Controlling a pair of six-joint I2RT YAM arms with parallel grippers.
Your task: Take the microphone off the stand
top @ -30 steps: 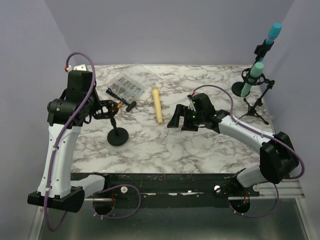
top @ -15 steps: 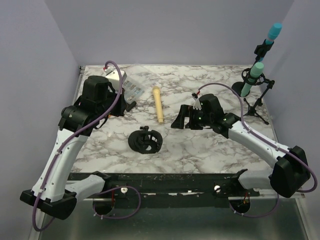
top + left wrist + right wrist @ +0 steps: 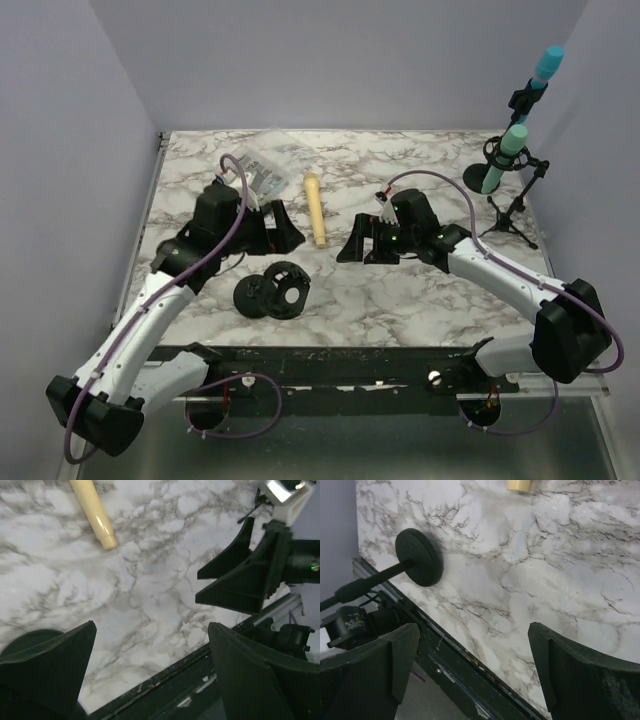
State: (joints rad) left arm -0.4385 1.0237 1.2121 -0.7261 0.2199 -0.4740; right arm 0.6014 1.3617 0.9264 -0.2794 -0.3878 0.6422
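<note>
Microphone (image 3: 316, 208) lay free on bench (image 3: 420, 300), upper centre, apart from stand (image 3: 270, 290) lying tipped at lower centre-left | left tool (image 3: 283, 230) fingers apart, empty | right tool (image 3: 360, 245) apart, empty | advice: raise both tools clear without nudging the microphone.

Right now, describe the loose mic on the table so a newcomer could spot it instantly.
Start at the marble table, a little left of centre. The cream microphone lies flat, pointing away from the arm bases, right of the clear plastic box. Unlike the teal microphones at the far right, it sits in no stand.
</note>
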